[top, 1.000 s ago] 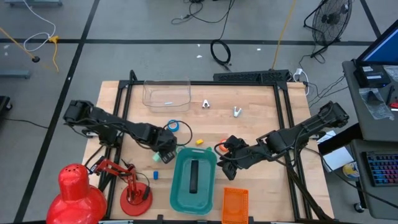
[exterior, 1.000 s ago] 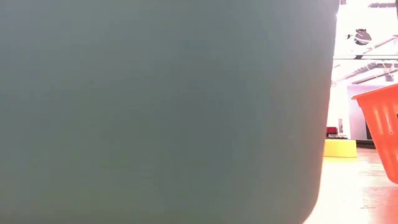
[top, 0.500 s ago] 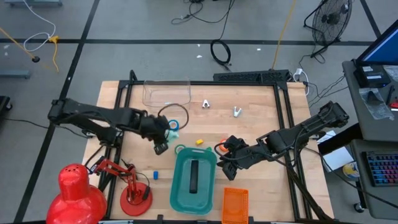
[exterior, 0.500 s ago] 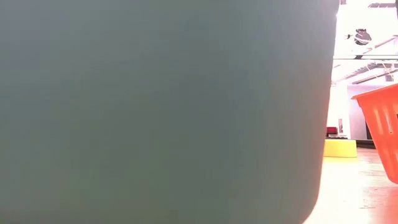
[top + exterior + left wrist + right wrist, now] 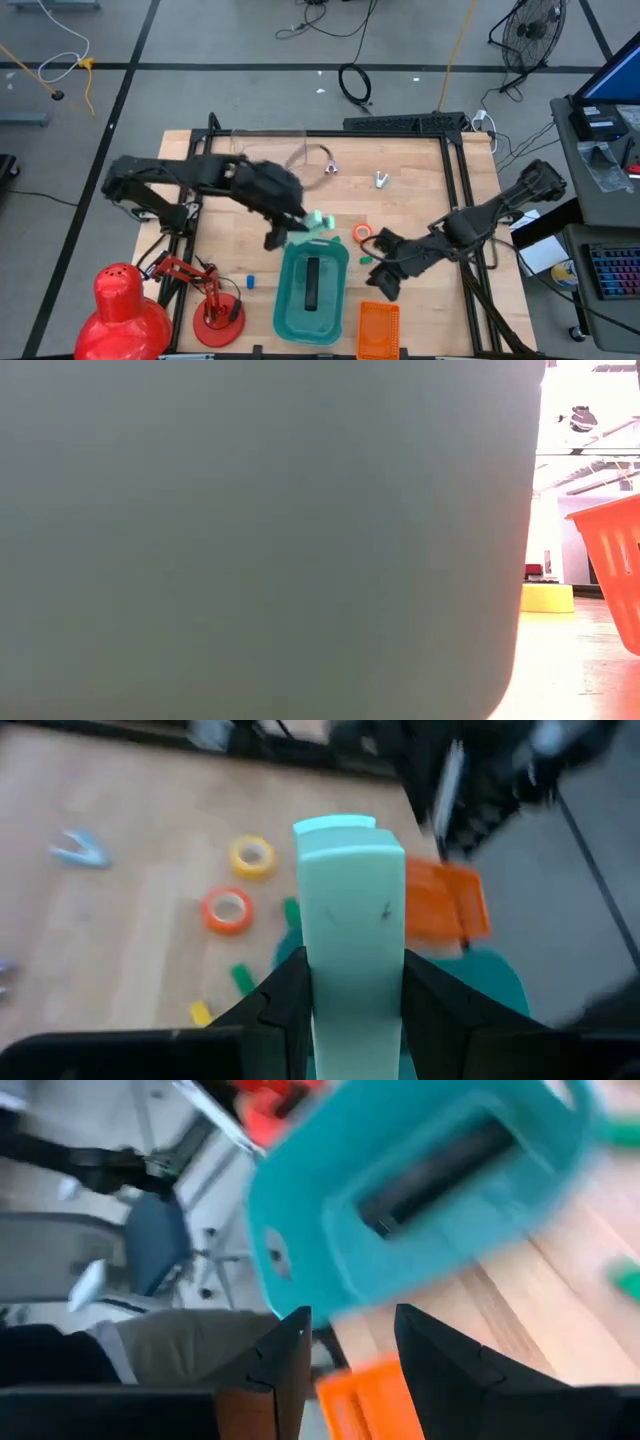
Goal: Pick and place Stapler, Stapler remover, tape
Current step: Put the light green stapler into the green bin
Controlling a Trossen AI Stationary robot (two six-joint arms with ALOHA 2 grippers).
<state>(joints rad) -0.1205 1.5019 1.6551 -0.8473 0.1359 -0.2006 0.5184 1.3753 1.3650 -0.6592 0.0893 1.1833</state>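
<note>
Here, teal bin (image 5: pixel 288 310) holding black stapler (image 5: pixel 311 283), orange basket (image 5: pixel 378 330) beside

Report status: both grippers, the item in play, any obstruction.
Left gripper shut on mint-green stapler, above teal bin rim. Right gripper open, empty, near orange basket. Black item already in bin. No obstruction seen.

wooden table (image 5: pixel 420 190); teal bin (image 5: pixel 311 292); tape (image 5: pixel 362 232)
</note>
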